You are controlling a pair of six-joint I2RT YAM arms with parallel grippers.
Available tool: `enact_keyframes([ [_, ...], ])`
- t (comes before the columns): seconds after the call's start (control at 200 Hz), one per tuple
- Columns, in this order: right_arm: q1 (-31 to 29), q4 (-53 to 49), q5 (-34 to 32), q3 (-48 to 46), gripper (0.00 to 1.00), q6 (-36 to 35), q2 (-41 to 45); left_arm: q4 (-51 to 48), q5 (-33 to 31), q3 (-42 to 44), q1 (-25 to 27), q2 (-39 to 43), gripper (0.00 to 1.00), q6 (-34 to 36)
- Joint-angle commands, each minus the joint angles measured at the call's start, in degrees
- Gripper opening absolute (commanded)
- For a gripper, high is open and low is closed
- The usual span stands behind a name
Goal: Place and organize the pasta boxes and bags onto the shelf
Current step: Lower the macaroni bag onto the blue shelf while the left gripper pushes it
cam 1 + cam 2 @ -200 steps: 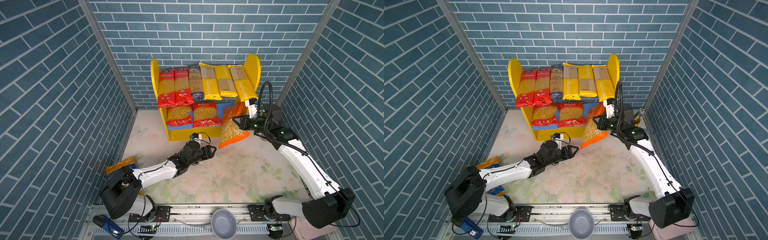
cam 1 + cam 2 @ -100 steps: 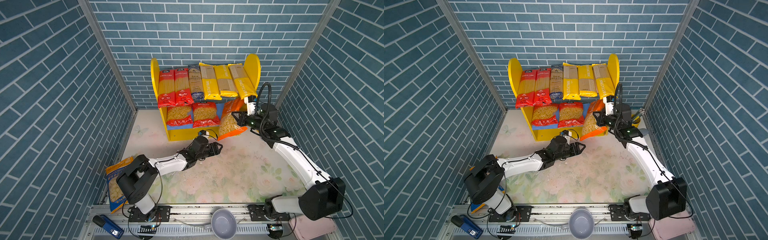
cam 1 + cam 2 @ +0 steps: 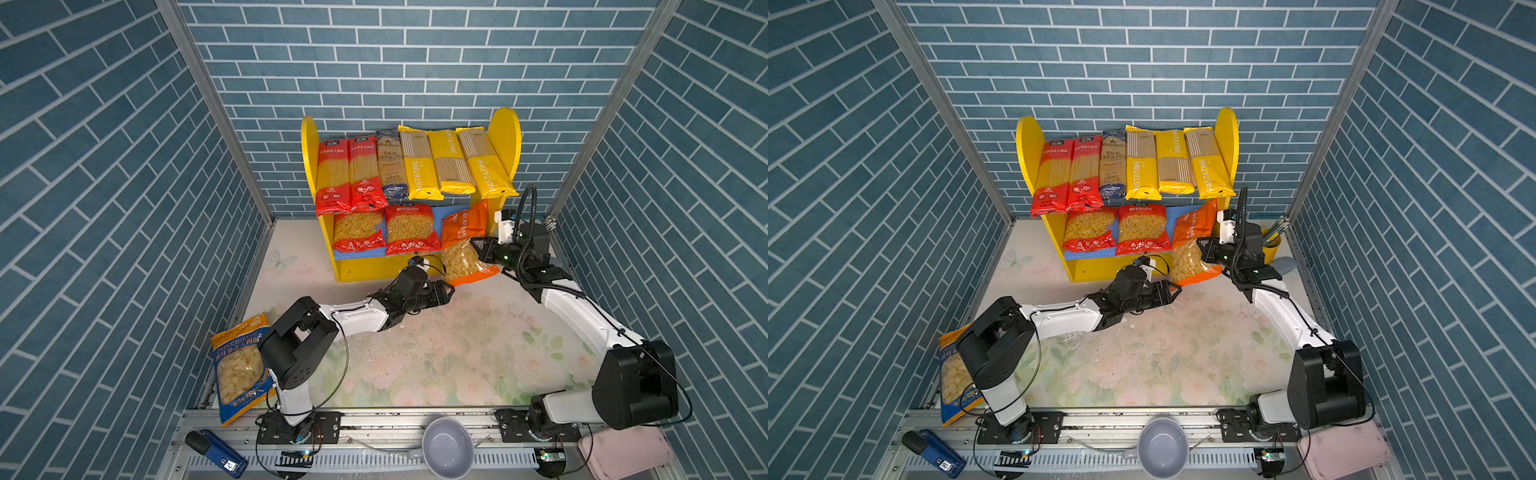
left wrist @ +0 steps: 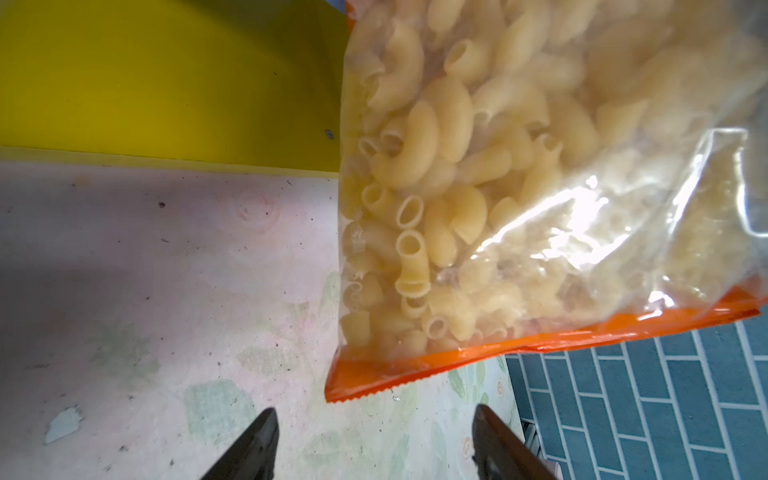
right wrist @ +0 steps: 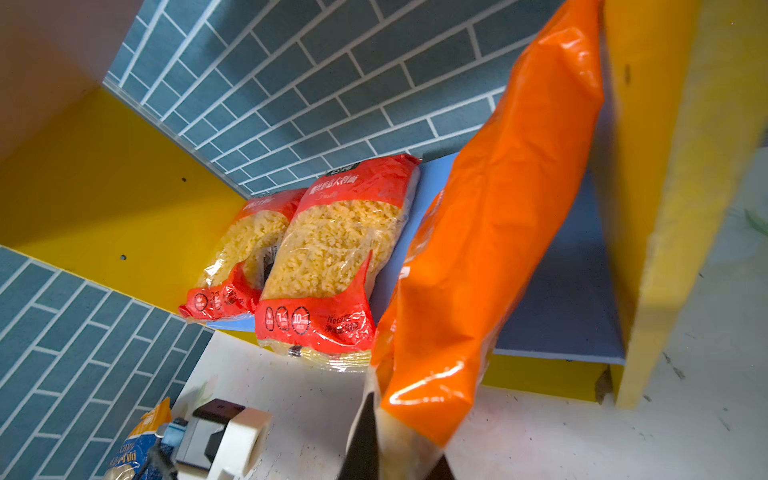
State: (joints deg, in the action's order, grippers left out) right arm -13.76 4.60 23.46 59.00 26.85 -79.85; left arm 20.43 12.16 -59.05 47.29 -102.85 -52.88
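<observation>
Pinching the orange bag, the right gripper hides the macaroni; the left gripper, spread, sees it.

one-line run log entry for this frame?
right gripper: shut on orange bag, at lower shelf | left gripper: open, below bag | blue-orange bag: on table

Shelf stands on the floral table: six long spaghetti packs across its pink top board, two red short-pasta bags on the blue board, a blue-orange bag lying at the table's left edge
</observation>
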Motion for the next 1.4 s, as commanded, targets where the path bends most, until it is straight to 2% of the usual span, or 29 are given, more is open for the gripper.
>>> enact_keyframes([
  [0.0,0.84,1.59,-4.93,-0.41,0.0,3.55,2.01,0.0,0.93,-1.51,0.26,-0.86,0.74,1.3],
  [0.065,1.14,-2.67,-8.65,1.11,0.0,5.46,1.41,0.19,0.93,-1.6,0.26,-1.24,0.74,1.48],
  [0.125,1.54,-4.58,-9.5,2.0,0.0,7.77,0.7,0.57,1.02,-1.84,0.26,-1.81,0.75,1.51],
  [0.345,1.54,0.16,-3.77,4.34,0.0,16.04,-1.06,2.01,1.22,-1.74,-0.82,-0.65,0.82,2.35],
  [0.675,1.37,7.4,0.21,7.58,0.0,24.88,-3.28,11.73,3.14,1.38,-5.13,0.41,0.99,-0.4],
  [0.845,1.37,5.92,-0.65,8.81,0.0,26.63,-5.4,14.77,3.94,-2.65,-4.43,-3.85,0.99,-1.66],
  [1.02,1.37,4.73,-1.31,7.78,0.0,28.26,-5.39,22.7,5.31,-5.51,-3.96,-9.64,0.89,-7.05],
  [1.12,1.52,2.33,-0.99,7.57,0.0,27.35,-4.57,19.7,5.86,-8.16,-3.18,-10.44,0.82,-5.78],
  [1.395,2.31,-2.92,-1.31,4.85,0.27,23.52,-0.28,21.88,8.0,-10.91,-2.73,-10.94,0.51,-7.39],
])
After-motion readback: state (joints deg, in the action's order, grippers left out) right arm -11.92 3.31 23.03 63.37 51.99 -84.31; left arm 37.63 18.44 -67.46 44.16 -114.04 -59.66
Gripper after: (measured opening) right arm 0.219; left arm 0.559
